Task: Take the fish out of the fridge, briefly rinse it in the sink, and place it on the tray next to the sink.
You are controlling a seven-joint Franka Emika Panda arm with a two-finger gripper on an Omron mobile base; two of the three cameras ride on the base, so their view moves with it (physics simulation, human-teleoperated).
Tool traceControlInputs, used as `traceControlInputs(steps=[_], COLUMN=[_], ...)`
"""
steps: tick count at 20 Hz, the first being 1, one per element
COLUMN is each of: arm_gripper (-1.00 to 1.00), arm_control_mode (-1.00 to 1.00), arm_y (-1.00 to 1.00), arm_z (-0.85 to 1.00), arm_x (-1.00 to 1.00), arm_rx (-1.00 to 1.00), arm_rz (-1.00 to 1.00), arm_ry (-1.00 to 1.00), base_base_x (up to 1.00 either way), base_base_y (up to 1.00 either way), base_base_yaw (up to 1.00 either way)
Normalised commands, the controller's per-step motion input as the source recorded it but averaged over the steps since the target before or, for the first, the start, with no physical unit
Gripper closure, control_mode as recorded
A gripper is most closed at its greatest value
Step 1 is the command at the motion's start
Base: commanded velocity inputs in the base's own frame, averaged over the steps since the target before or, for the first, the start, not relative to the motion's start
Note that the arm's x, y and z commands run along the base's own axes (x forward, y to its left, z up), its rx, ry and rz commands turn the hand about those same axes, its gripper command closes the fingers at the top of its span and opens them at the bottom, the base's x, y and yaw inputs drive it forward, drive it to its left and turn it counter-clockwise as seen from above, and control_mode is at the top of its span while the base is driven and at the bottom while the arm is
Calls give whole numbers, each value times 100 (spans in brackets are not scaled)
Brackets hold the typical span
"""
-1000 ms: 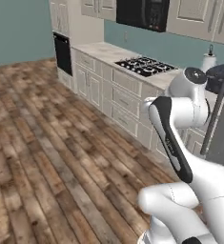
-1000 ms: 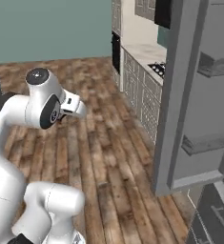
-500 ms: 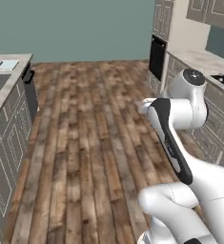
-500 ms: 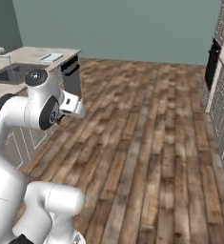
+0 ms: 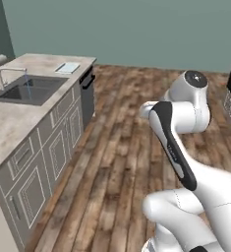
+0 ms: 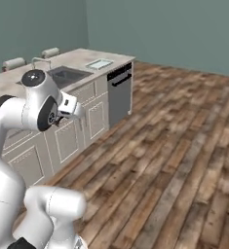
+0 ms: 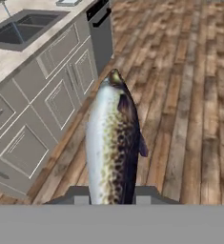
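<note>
1. A long counter (image 6: 18,80) with cream doors stands on the left.
2. The dark sink (image 6: 67,74) is set in its top.
3. The pale tray (image 6: 99,63) lies just past the sink, farther away.
4. The wood floor (image 6: 174,146) spreads out to the right.

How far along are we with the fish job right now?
Done: the fish is out of the fridge, clamped in the gripper. In hand: carrying it toward the counter. Left: rinse it in the sink, which lies ahead, then set it on the tray beyond the sink.
</note>
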Motion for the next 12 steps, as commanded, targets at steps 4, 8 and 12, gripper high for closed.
traceControlInputs(steps=[4, 8, 12], arm_gripper=[100, 100, 100], arm_control_mode=[100, 100, 100], arm_y=[0, 0, 0], arm_z=[0, 0, 0], arm_x=[0, 0, 0], arm_rx=[0, 0, 0], arm_rz=[0, 0, 0], arm_ry=[0, 0, 0], base_base_x=[100, 100, 100], base_base_y=[-26, -30, -28], base_base_yaw=[45, 44, 44])
